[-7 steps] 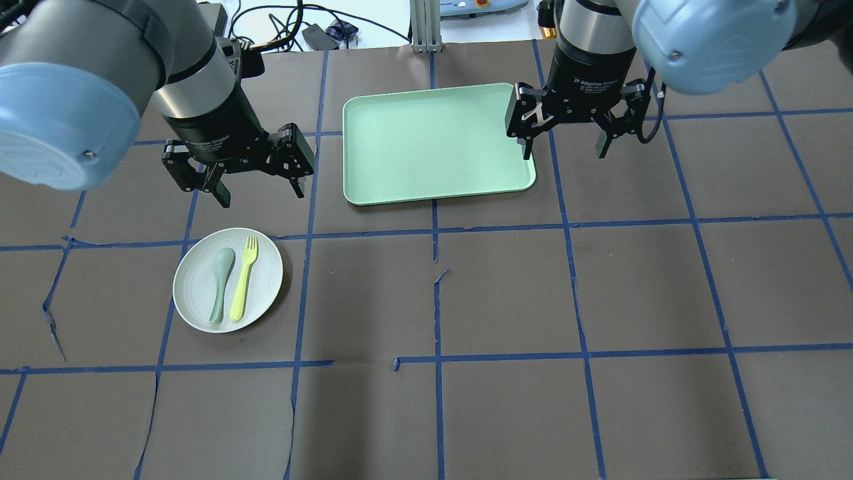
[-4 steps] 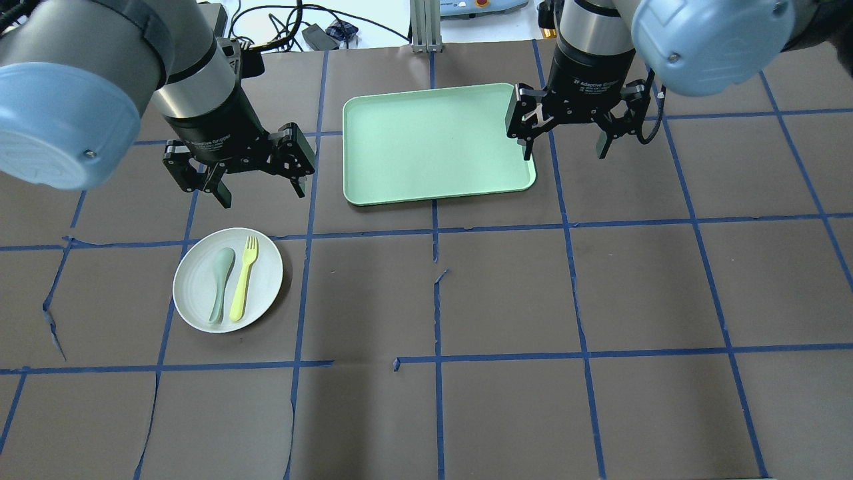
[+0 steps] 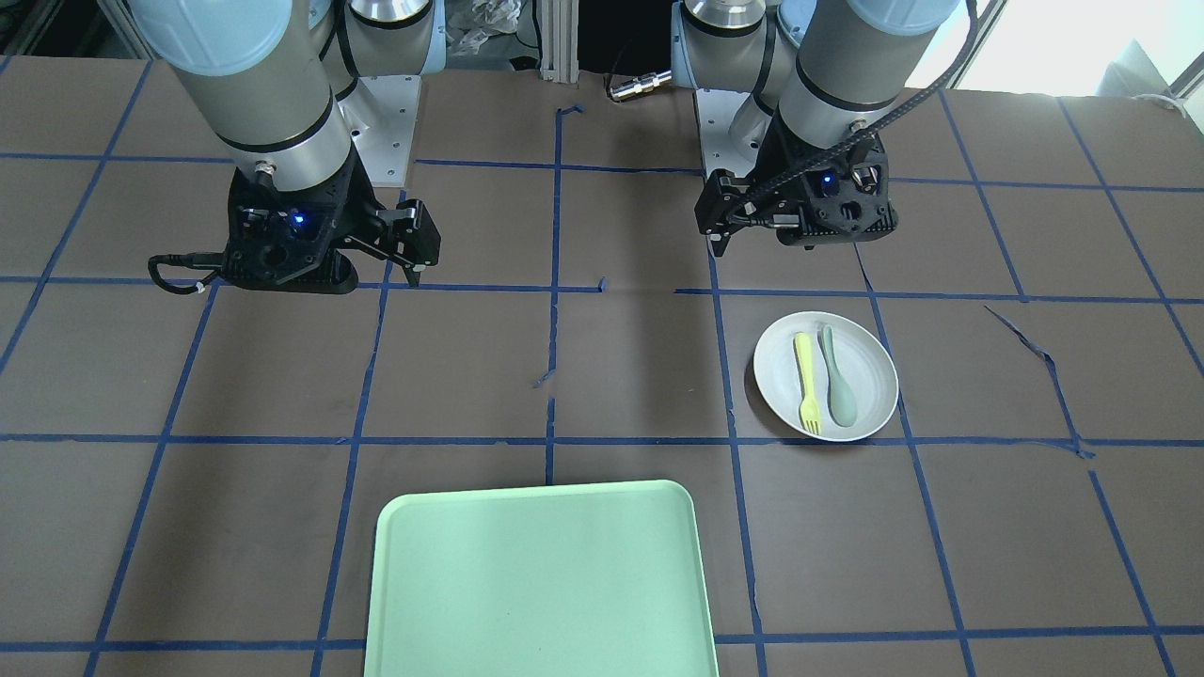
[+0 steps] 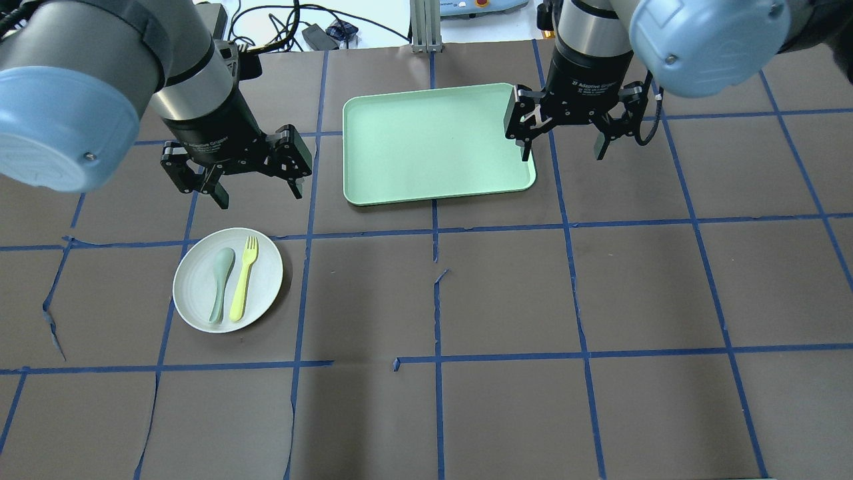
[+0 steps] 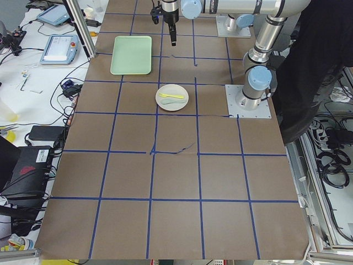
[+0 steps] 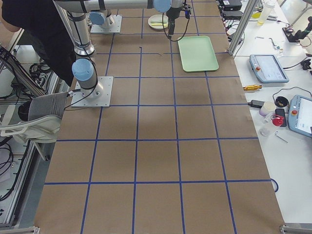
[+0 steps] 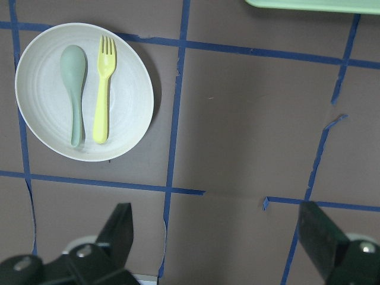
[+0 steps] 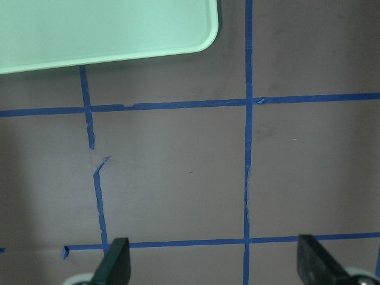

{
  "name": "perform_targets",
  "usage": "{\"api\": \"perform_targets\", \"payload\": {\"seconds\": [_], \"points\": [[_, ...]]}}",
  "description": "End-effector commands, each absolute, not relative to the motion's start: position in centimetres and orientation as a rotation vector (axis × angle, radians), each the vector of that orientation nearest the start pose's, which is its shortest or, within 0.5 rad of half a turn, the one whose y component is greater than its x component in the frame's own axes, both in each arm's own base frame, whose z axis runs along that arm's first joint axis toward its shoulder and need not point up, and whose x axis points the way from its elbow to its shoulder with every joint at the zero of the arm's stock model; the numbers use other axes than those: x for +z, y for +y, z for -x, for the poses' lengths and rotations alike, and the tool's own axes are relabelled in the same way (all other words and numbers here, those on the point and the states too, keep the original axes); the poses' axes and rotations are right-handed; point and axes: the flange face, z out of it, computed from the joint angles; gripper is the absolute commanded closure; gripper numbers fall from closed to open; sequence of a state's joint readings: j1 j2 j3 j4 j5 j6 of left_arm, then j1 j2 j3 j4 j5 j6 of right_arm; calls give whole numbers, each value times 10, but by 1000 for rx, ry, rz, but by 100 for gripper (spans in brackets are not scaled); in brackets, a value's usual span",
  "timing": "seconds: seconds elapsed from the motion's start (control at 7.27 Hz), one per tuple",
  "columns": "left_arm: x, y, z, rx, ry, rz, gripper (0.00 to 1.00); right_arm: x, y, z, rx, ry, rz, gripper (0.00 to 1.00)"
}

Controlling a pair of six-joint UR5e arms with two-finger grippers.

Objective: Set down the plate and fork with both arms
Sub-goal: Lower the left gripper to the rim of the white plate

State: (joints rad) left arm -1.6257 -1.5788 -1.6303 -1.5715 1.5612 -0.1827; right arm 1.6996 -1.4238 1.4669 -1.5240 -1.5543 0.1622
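Left gripper (image 4: 260, 195) hangs with its fingers (image 7: 119, 228) spread wide, gripping nothing and touching nothing. It points straight down from an upright wrist, above the brown table (image 4: 506, 293). In its wrist view the plate (image 7: 127, 89) lies on the table ahead of the fingers, off toward the left one and apart from it. The fork (image 4: 243, 279) rests flat on the plate, just beside a grey-green spoon (image 4: 221, 283), both handles pointing the same way. Right gripper (image 4: 564, 155) is likewise spread wide and empty, pointing down from an upright wrist. The corner of the green tray (image 4: 433, 143) lies well below and ahead of its fingers. The plate and fork lie well apart from this gripper, over by the left one.
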Motion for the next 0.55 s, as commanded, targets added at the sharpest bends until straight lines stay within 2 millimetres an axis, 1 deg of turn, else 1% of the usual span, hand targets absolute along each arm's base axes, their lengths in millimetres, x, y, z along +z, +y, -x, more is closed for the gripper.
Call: {"api": "perform_targets", "payload": {"seconds": [0.0, 0.14, 0.28, 0.41], "points": [[427, -499, 69, 131, 3157, 215, 0, 452, -524, -204, 162, 3130, -55, 0], [408, -503, 15, 111, 3171, 187, 0, 452, -523, -204, 166, 3132, -57, 0], [388, -501, -16, 86, 3170, 247, 0, 452, -523, -204, 168, 3134, -54, 0], [354, -499, -37, 60, 3192, 240, 0, 451, -523, -204, 167, 3131, -55, 0]]}}
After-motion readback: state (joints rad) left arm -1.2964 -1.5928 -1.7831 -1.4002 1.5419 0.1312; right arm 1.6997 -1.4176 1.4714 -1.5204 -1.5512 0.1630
